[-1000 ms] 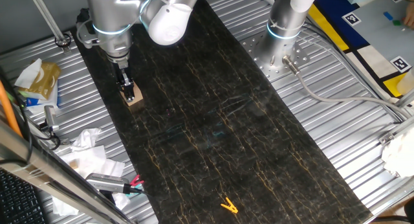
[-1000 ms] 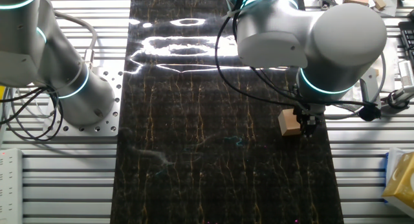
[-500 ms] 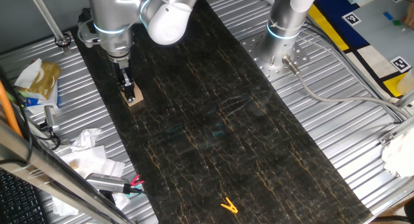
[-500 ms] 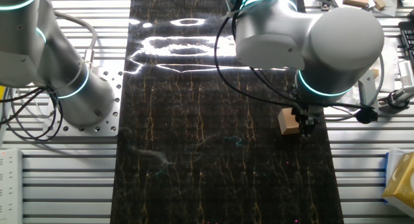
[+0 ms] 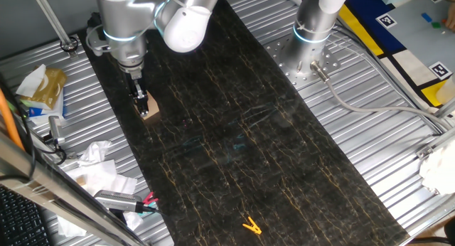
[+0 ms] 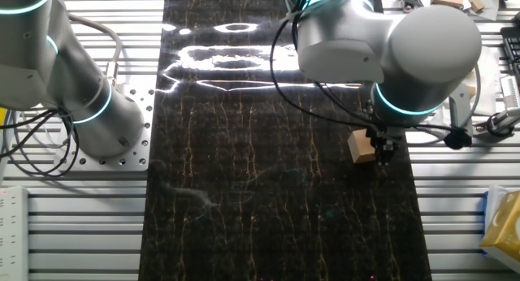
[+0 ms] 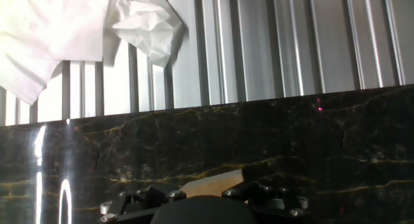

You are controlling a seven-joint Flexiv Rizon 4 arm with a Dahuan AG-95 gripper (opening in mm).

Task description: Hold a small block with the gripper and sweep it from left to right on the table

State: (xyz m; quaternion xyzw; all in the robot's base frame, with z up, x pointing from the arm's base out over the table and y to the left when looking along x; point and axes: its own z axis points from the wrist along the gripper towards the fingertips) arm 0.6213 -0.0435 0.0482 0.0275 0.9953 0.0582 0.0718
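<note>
The small block (image 5: 148,108), a light tan wooden cube, rests on the black veined table (image 5: 234,118) near its left edge. My gripper (image 5: 140,100) is shut on the small block, its black fingers on either side. In the other fixed view the small block (image 6: 362,146) is at the table's right edge with the gripper (image 6: 380,148) beside it. In the hand view the small block (image 7: 210,184) shows as a tan wedge between the black jaws at the bottom edge.
Ribbed metal sheets (image 5: 85,118) flank the table. Crumpled white paper (image 5: 96,161) and tools lie left of it; paper also shows in the hand view (image 7: 139,23). A yellow clip (image 5: 251,225) lies near the table's front. The second arm's base (image 5: 313,40) stands at the right.
The gripper and the small block have shifted slightly along the table, a little toward the front in one fixed view. Nothing else has moved.
</note>
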